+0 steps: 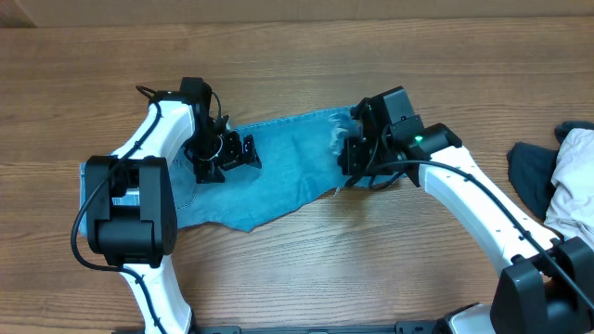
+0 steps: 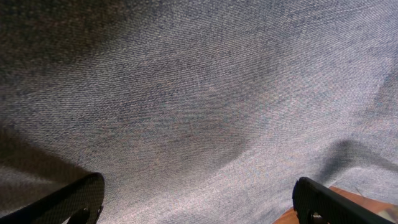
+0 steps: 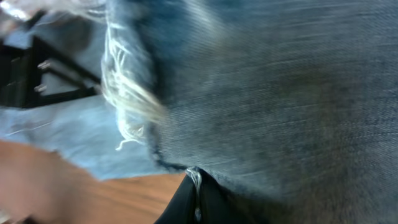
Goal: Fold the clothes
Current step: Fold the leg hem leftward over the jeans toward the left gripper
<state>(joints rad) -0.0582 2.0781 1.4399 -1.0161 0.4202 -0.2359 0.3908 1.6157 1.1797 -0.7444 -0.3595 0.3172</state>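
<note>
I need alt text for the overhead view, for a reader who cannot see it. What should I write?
Light blue jeans lie spread on a wooden table between two robot arms. The right gripper is shut on the frayed hem; the left gripper is open over the cloth. Other garments lie at the picture's right edge.

— What are you working on?
— Jeans, light blue denim, spread across the desk with the long side running left to right.
— Any wear?
— The hem at the right end is frayed, with pale threads hanging loose. My right tool pinches that end, and the cloth is bunched there. The near edge runs slanted and uneven.
</note>
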